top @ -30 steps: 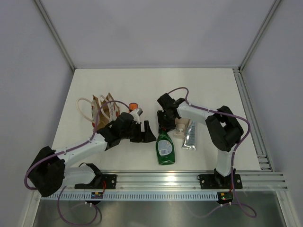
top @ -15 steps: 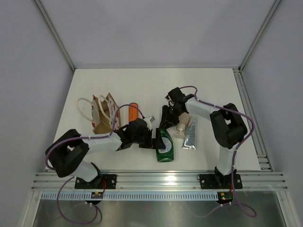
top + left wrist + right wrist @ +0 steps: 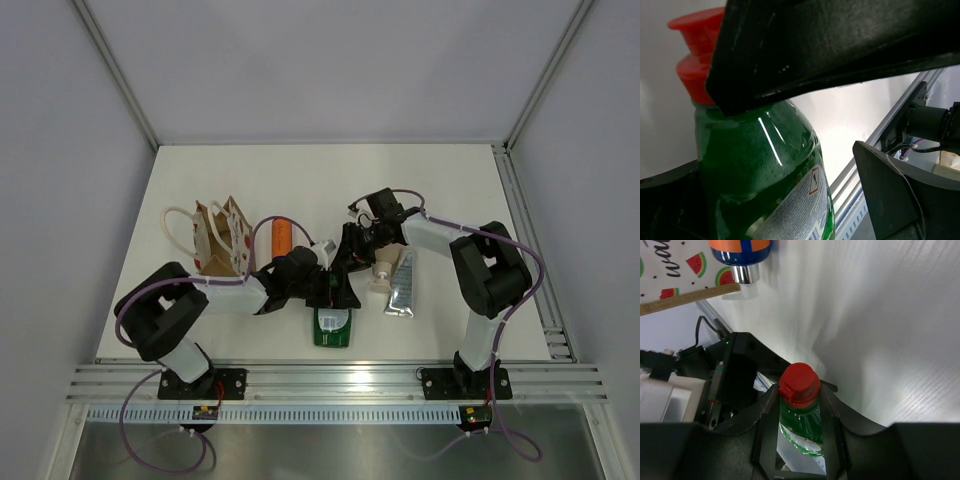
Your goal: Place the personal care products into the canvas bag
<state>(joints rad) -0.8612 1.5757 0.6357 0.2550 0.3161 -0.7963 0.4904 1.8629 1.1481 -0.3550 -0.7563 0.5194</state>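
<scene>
At the left, the small tan canvas bag with white rope handles [image 3: 218, 242] stands upright. The orange cylindrical bottle [image 3: 281, 233] lies just beside it. Only the right wrist view shows that bottle's blue band and silver tip, and the bag's watermelon print. The left gripper [image 3: 334, 292] is spread wide around the green teardrop bottle with a red cap [image 3: 333, 326]; its wrist view shows light between one finger [image 3: 892, 187] and the bottle. The right gripper [image 3: 799, 407] is clamped on that bottle's neck, just under the cap. To the right, the beige round-shouldered bottle [image 3: 381, 272] and the silver-grey squeeze tube [image 3: 402, 285] lie side by side. The green bottle's base is near the front rail [image 3: 400, 375]. Bare white table [image 3: 470, 200] stretches behind the arms to the back wall.
</scene>
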